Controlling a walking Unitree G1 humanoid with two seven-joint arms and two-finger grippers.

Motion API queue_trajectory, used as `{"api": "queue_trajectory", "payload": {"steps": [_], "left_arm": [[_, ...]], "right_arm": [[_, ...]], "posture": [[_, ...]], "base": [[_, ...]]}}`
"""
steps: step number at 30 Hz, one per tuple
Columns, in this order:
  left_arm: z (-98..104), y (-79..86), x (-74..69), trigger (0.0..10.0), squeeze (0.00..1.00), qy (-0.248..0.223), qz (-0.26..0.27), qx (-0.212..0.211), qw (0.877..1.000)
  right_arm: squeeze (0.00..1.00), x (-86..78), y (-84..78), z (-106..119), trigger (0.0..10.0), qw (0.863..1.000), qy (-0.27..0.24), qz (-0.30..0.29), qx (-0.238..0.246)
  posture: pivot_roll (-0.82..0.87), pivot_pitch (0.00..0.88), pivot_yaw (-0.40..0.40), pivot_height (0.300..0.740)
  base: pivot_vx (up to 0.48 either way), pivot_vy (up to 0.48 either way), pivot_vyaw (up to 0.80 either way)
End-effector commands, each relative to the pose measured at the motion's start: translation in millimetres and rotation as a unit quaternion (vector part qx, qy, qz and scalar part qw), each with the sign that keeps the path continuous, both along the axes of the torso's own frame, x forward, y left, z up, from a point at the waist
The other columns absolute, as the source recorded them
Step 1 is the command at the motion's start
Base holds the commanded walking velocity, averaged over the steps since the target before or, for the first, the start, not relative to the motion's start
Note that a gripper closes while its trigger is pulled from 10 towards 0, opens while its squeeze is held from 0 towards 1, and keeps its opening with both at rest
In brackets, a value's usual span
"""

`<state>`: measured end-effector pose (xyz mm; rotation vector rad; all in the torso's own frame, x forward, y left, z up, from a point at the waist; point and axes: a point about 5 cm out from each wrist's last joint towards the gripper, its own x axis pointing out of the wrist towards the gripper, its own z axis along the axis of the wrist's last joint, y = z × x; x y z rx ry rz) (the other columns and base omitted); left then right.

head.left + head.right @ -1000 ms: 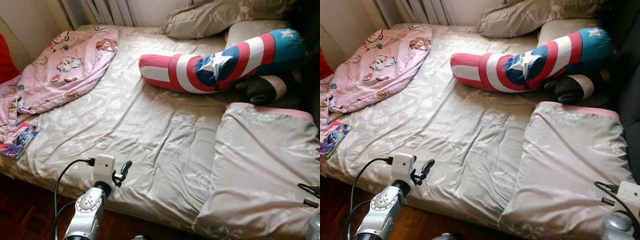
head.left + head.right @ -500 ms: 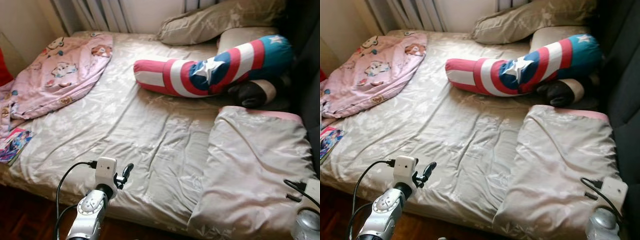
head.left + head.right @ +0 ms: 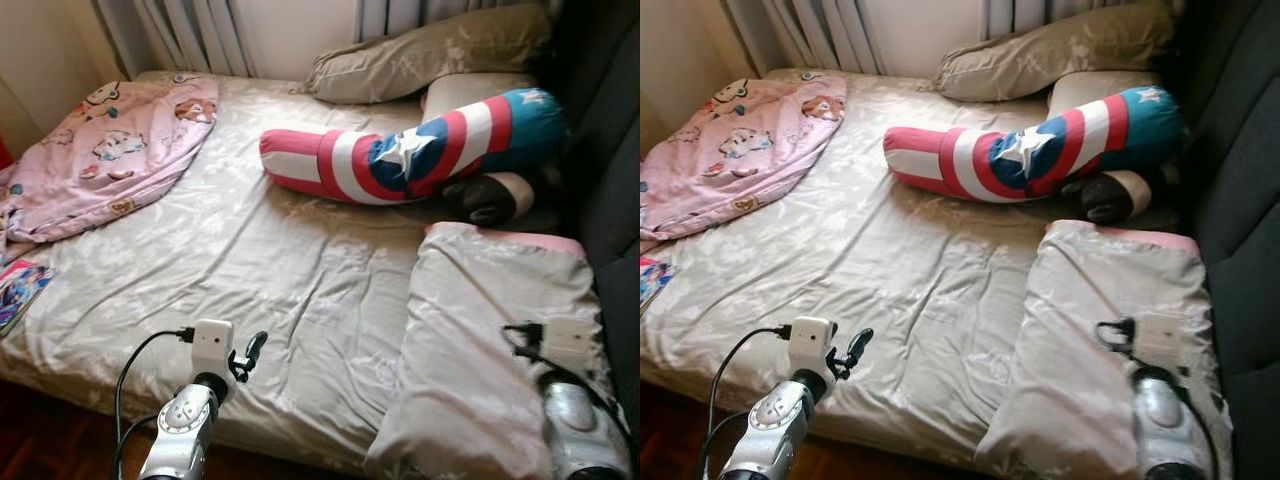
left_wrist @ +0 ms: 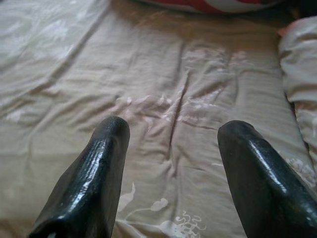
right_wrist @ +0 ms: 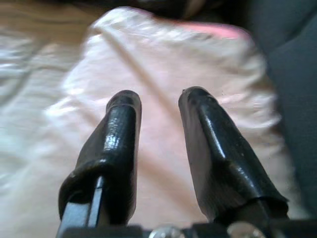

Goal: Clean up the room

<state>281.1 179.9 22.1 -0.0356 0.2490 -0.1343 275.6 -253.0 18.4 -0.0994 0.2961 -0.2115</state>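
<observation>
You are looking down at a wide bed covered by a wrinkled beige satin sheet [image 3: 270, 270]. Your left gripper [image 4: 171, 130] is hovering over the sheet near the bed's front edge, its two black fingers [image 4: 96, 168] standing wide apart with nothing between them. Your right gripper [image 5: 158, 101] is hanging above the pale grey satin pillow with a pink edge [image 3: 490, 330] at the bed's right side, its fingers parted by a narrower gap and holding nothing. A long red, white and blue striped bolster with a white star [image 3: 410, 150] is lying across the far half, its blue end beside an olive-beige pillow [image 3: 430, 50]. A pink cartoon-print blanket [image 3: 100, 150] is lying crumpled at the far left corner, and a colourful flat book [image 3: 15, 290] is sitting at the left edge.
</observation>
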Motion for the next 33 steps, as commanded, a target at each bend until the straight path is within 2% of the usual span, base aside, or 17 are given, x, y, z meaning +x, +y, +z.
{"api": "queue_trajectory", "payload": {"steps": [1,3,4,7,8,9,12,14,15,16,18,20,25,26,29,33], "left_arm": [[-9,7.4,-4.7,10.0,0.00,0.024,0.016,0.006,1.000],[-14,9.3,-6.4,10.0,0.00,0.036,0.021,0.014,0.999],[-20,13.2,-10.0,10.0,0.00,0.054,0.033,0.021,0.998],[-26,16.6,-14.2,10.0,0.00,0.070,0.042,0.029,0.996],[-35,16.9,-20.2,10.0,0.00,0.089,0.045,0.032,0.995],[-35,16.9,-20.2,10.0,0.00,0.089,0.045,0.032,0.995],[-49,16.0,-31.3,10.0,0.00,0.128,0.050,0.032,0.990],[-49,16.0,-31.3,10.0,0.00,0.128,0.050,0.032,0.990],[-60,15.9,-41.0,10.0,0.00,0.161,0.056,0.034,0.985],[-64,16.0,-44.6,10.0,0.00,0.172,0.059,0.035,0.983],[-73,16.5,-56.0,10.0,0.00,0.202,0.067,0.025,0.977],[-81,18.5,-66.4,10.0,0.00,0.232,0.067,0.040,0.970],[-88,20.7,-75.8,10.0,0.00,0.256,0.063,0.050,0.963],[-92,21.9,-81.8,10.0,0.00,0.270,0.065,0.053,0.959],[-97,23.3,-90.7,10.0,0.00,0.292,0.065,0.059,0.952],[-101,24.2,-97.6,10.0,0.00,0.307,0.066,0.061,0.948]], "right_arm": [[0.00,-12.0,8.6,-19,10.0,0.999,0.040,-0.003,0.033],[0.00,-17.5,16.7,-29,10.0,0.997,0.061,0.002,0.050],[0.00,-23.3,35.9,-41,10.0,0.992,0.092,0.054,0.062],[0.00,-27.3,51.3,-48,10.0,0.987,0.114,0.095,0.066],[0.00,-29.7,58.8,-53,10.0,0.982,0.134,0.115,0.073],[0.00,-29.7,58.8,-53,10.0,0.982,0.134,0.115,0.073],[0.00,-34.0,61.2,-60,10.0,0.977,0.166,0.116,0.063],[0.00,-34.0,61.2,-60,10.0,0.977,0.166,0.116,0.063],[0.00,-40.6,60.8,-66,10.0,0.974,0.192,0.111,0.056],[0.00,-43.3,60.3,-69,10.0,0.973,0.199,0.105,0.056],[0.00,-52.7,58.9,-75,10.0,0.971,0.209,0.071,0.087],[0.00,-63.7,61.5,-83,10.0,0.966,0.223,0.053,0.120],[0.00,-76.7,62.7,-90,10.0,0.962,0.238,0.046,0.127],[0.00,-85.1,59.1,-95,10.0,0.959,0.254,0.030,0.124],[0.00,-96.1,53.1,-100,10.0,0.954,0.272,-0.001,0.129],[0.00,-102.8,53.4,-103,10.0,0.952,0.277,-0.010,0.133]], "posture": [[0.01,0.073,0.025,0.740],[0.02,0.064,0.023,0.740],[0.02,0.039,0.018,0.740],[0.02,0.017,0.008,0.740],[0.03,0.002,0.000,0.740],[0.03,0.002,0.000,0.740],[0.03,0.000,-0.002,0.740],[0.03,0.000,-0.002,0.740],[0.03,0.000,0.003,0.740],[0.03,0.000,0.003,0.740],[0.04,0.000,0.007,0.740],[0.04,0.000,0.004,0.740],[0.04,0.000,0.007,0.740],[0.04,0.000,0.008,0.740],[0.03,0.000,0.011,0.740],[0.03,0.000,0.016,0.740]], "base": [[0.000,0.000,0.00],[0.000,0.000,0.00],[0.000,0.000,0.00],[0.000,0.000,0.00],[0.000,0.000,0.00],[0.000,0.000,0.00],[0.000,0.000,0.00],[0.000,0.000,0.00],[0.000,0.000,0.00],[0.000,0.000,0.00],[0.000,0.000,0.00],[0.000,0.000,0.00],[0.000,0.151,0.00],[0.000,0.251,0.00],[0.000,0.251,0.00],[0.000,0.302,0.00]]}}
